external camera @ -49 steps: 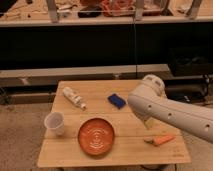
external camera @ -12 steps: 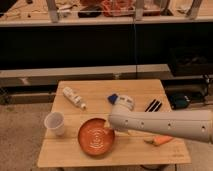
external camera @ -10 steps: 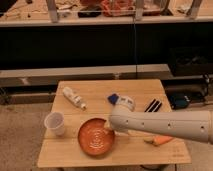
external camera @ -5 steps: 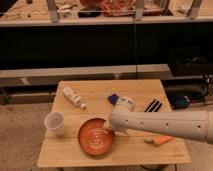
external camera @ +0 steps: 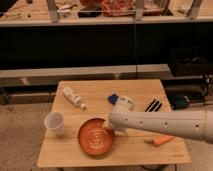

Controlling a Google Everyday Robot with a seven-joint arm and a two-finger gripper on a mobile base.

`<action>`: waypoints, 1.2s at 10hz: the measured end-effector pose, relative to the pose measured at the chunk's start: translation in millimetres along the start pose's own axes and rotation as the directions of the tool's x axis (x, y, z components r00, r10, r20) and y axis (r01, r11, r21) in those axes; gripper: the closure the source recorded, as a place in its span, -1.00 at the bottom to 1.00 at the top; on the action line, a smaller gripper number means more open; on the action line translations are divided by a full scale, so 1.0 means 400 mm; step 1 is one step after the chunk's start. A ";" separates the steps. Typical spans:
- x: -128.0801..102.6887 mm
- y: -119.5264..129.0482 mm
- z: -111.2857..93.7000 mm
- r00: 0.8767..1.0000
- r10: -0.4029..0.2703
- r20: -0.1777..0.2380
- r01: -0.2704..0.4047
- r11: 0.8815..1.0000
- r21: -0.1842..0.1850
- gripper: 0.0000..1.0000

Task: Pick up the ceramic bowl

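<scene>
— Where is the ceramic bowl?
— On the counter, near its front edge, with a white cup close on the left.
— And the gripper?
— At the bowl's right rim; it is open wide.

Right edge cuts off the arm. Its pale casing mostly covers the gripper at the ceramic bowl's right rim, plus that stretch of rim. Blue object partly behind arm; orange object likewise. Dark pair: too small to identify.
</scene>
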 end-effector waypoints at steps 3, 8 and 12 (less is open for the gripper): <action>0.005 -0.003 0.004 1.000 0.000 0.002 0.000 1.000 0.002 -0.60; 0.010 -0.017 0.009 1.000 -0.003 0.009 0.003 1.000 0.007 -0.60; 0.013 -0.018 0.012 1.000 -0.002 0.012 0.001 1.000 0.008 -0.60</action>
